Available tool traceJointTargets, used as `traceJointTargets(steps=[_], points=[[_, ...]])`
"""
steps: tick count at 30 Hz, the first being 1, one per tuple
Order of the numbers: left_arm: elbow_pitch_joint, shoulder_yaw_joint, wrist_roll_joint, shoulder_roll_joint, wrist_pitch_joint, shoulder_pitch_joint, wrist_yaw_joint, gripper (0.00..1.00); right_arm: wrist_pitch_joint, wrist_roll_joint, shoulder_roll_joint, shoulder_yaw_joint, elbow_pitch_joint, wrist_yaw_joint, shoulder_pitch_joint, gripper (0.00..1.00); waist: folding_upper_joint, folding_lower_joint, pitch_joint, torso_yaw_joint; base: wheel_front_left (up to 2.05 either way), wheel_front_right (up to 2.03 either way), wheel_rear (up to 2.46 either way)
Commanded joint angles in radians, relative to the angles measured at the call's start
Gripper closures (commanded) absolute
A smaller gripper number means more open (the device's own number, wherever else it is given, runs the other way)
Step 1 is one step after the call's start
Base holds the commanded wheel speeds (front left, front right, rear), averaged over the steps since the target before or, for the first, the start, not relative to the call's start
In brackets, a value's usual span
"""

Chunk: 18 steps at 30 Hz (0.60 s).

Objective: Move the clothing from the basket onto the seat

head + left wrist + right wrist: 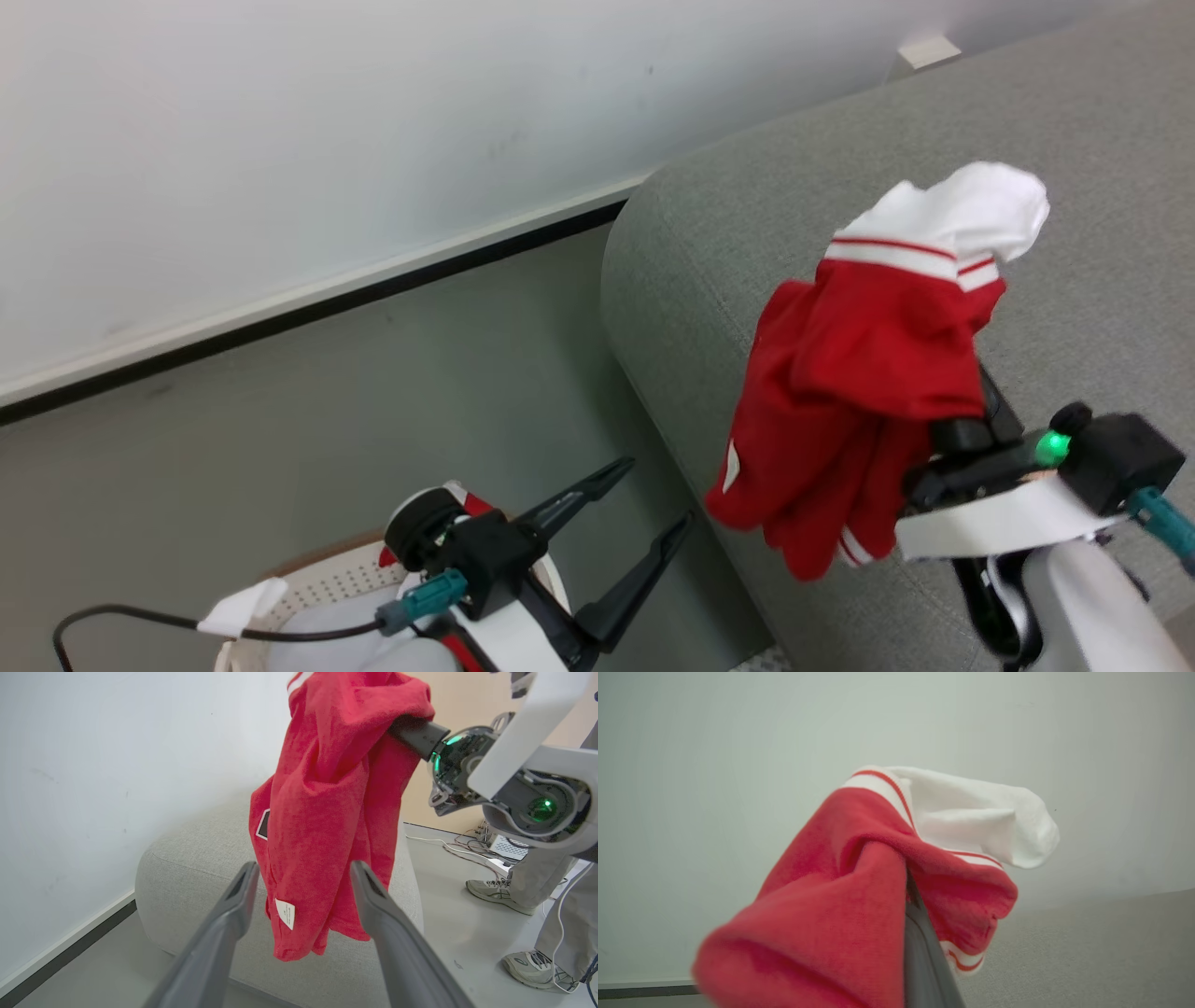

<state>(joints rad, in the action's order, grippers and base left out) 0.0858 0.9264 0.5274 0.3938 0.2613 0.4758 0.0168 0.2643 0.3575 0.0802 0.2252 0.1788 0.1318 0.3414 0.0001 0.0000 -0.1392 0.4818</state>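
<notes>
**Jaws: right pinching clothing, left spread wide**

Jaws of the right gripper are pressing together on a fold of the clothing, with the fingertips buried in the fabric. Jaws of the left gripper are standing wide apart and gripping nothing.

1. Clothing: in the head view it is hanging at 3 o'clock, lifted clear above the seat and not lying on it. The white band is sticking up at the 1 o'clock end of the bundle. The red body is drooping toward 7 o'clock, just over the seat's rounded edge. A small white tag is dangling near the lower hem.
2. Left gripper: in the head view it is sitting at 6 o'clock, fingers pointing toward 1 o'clock, over the floor beside the seat.
3. Basket: its perforated white wall is showing at 7 o'clock, partly behind the left wrist, well apart from the clothing.
4. Surroundings: in the left wrist view a person's shoes are standing at 4 o'clock on the floor past the seat.
</notes>
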Motion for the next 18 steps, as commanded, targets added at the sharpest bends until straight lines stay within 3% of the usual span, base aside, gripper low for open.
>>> traceJointTargets(steps=[1,11,18], points=[[-0.009,-0.002,-0.006,0.014,0.003,0.010,0.001,0.00,-0.004,-0.014,0.016,-0.013,-0.004,-0.002,0.042,1.00,-0.0001,0.0000,-0.030,-0.010,0.00,0.00,0.00],[-0.098,-0.026,-0.021,0.109,-0.011,0.036,0.016,0.00,-0.103,-0.050,0.115,-0.121,-0.042,-0.002,0.314,1.00,-0.0001,0.0000,-0.205,-0.061,0.00,0.00,0.00],[-0.159,-0.044,-0.028,0.190,-0.029,0.051,0.028,0.00,-0.225,-0.098,0.201,-0.275,-0.074,-0.002,0.466,1.00,-0.0001,0.0000,-0.314,-0.119,0.00,0.00,0.00]])
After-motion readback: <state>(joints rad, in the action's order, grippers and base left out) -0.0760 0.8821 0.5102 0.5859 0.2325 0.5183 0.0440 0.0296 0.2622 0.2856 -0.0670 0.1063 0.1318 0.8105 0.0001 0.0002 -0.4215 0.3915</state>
